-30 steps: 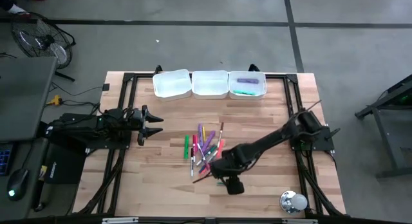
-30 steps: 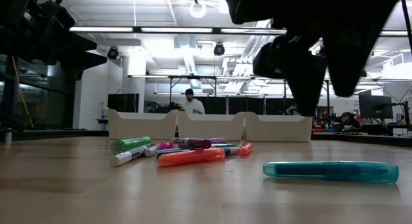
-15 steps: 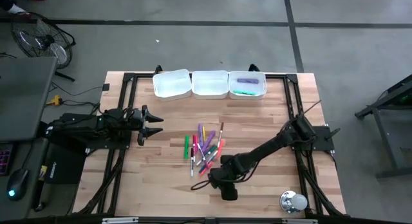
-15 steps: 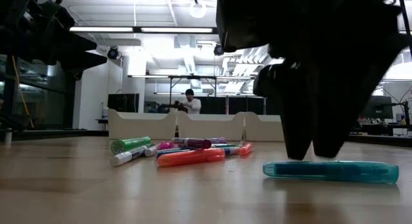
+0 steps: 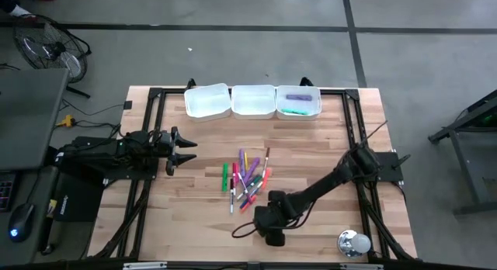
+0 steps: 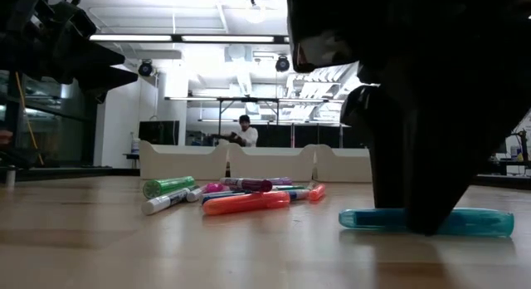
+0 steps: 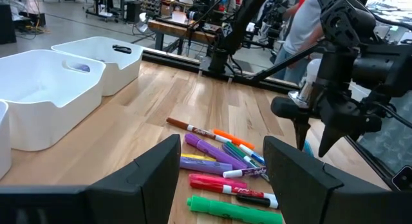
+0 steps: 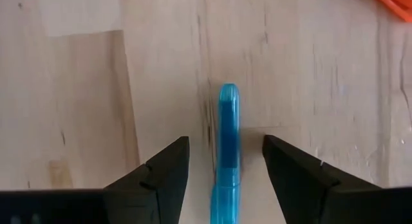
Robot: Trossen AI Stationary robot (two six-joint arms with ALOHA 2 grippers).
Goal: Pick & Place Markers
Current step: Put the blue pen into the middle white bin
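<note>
A teal marker [image 8: 228,140] lies flat on the wooden table [image 5: 326,146] near its front edge, apart from the others. My right gripper [image 8: 225,148] points down over it, open. One finger stands on each side of the barrel, with a gap to both. In the low view the fingertips [image 6: 415,227] reach down to the marker [image 6: 477,222]. Several coloured markers [image 5: 247,181] lie in a loose pile at mid-table. My left gripper [image 5: 190,150] waits open and level at the table's left side.
Three white trays [image 5: 253,101] stand in a row at the far edge. The right one [image 5: 297,103] holds a purple and a green marker. A round metal object [image 5: 353,243] sits at the near right corner. Black frame rails run along both table sides.
My right gripper has come down and toward the table's near edge, rolling a little at the wrist. Its fingers now straddle the teal marker at table height. The marker has stayed where it was.
</note>
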